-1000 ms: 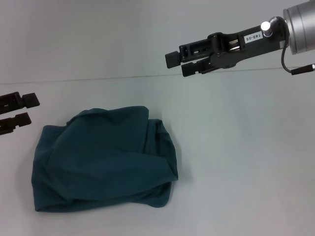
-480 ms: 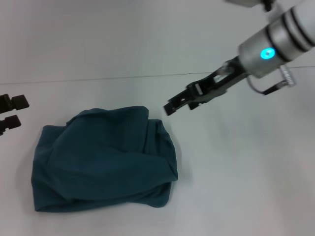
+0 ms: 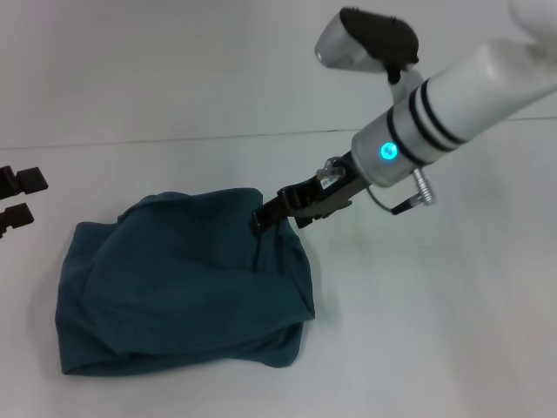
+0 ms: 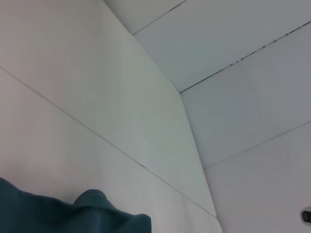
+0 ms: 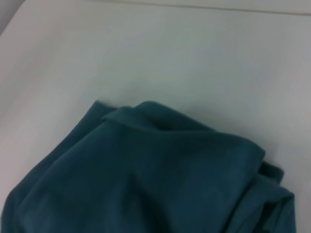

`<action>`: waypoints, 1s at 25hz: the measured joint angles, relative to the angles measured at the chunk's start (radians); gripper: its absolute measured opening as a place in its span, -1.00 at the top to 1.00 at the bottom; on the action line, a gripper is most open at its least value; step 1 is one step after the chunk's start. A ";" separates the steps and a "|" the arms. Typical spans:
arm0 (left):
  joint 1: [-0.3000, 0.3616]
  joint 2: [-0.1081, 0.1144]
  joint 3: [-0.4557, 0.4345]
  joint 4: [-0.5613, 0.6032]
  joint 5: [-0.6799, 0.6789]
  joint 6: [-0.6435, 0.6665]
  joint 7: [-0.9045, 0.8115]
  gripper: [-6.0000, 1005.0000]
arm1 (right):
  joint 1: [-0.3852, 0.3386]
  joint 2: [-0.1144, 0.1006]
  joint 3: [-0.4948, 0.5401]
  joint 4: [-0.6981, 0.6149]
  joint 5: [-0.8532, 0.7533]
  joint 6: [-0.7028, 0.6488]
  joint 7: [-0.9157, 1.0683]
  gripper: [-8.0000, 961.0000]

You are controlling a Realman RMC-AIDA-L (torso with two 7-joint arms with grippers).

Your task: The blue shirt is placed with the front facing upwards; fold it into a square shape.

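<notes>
Rumpled teal-blue cotton shirt (image 3: 183, 283) folded into a rough rectangle on white tabletop (image 3: 435, 331), long axis left-right, lettering hidden; right hand (image 3: 268, 218) at its far right corner, open above the cloth; left hand (image 3: 17, 198) at left edge, cut off, fingers apart.

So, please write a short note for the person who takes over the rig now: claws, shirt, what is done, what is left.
Right claw: at the far right corner of the blue shirt, tips above the cloth; open.
Left claw: parked at the table's left edge, off the shirt, open.
Shirt: a rumpled, roughly folded bundle on the white table, plain side up.
Left: tidy the edges into a clean square.
</notes>
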 joint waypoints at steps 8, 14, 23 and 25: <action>-0.001 -0.005 0.011 -0.014 -0.004 -0.031 0.017 -0.50 | -0.019 0.034 0.019 0.114 0.068 0.174 0.050 -0.61; -0.004 -0.004 0.012 -0.048 -0.007 -0.043 0.046 -0.50 | -0.018 0.036 0.017 0.163 0.124 0.248 0.058 -0.59; -0.015 -0.009 0.012 -0.065 -0.009 -0.048 0.059 -0.50 | 0.014 0.048 0.016 0.250 0.129 0.357 0.049 -0.56; -0.016 -0.009 0.012 -0.067 -0.009 -0.048 0.060 -0.50 | 0.013 0.050 0.015 0.253 0.149 0.367 0.044 -0.56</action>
